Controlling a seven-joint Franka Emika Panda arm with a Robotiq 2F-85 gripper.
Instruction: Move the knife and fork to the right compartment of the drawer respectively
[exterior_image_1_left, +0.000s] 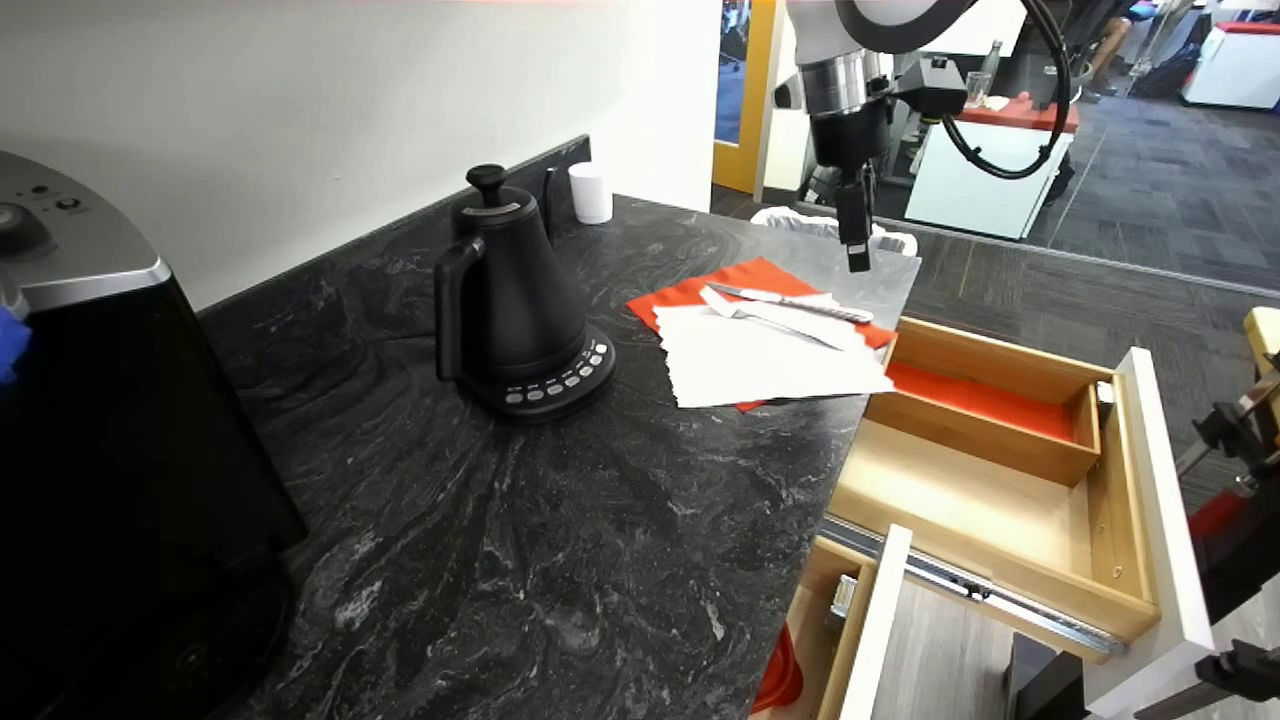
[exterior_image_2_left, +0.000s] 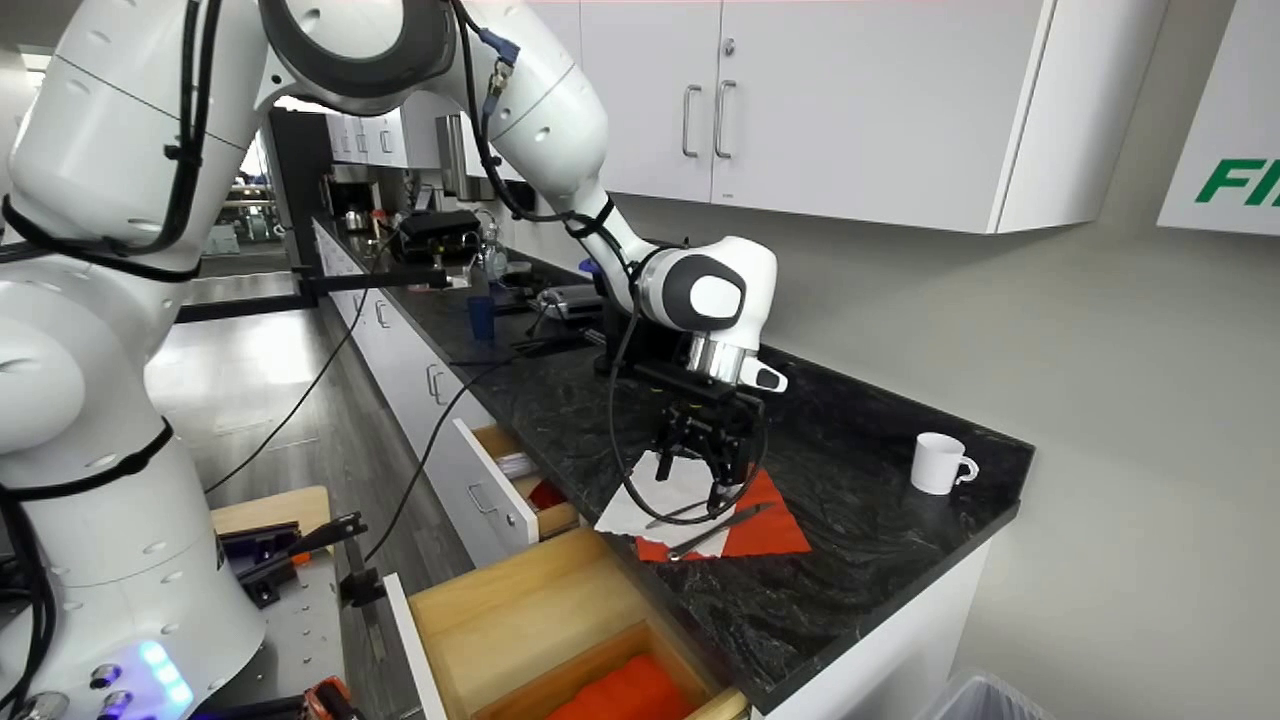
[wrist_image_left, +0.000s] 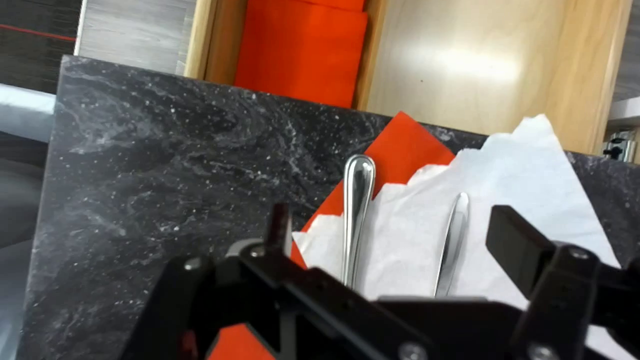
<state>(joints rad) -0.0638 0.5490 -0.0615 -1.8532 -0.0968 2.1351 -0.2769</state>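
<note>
"Knife (exterior_image_1_left: 797, 302) and fork (exterior_image_1_left: 768, 323) lie right of centre in an exterior view, on napkins (exterior_image_1_left: 780, 365). Why there?"

"Probably for easy reach of the drawer (exterior_image_1_left: 970, 480), pulled out lower right."

"And the gripper (wrist_image_left: 392, 230), in the wrist view?"

"Spread wide, empty; presumably to straddle one."

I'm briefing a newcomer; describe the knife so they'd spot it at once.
On the dark countertop, by the drawer with the red-floored compartment, a white napkin overlaps a red napkin. The knife lies across both; unlike the fork beside it, it has a slim, straight blade.
</note>
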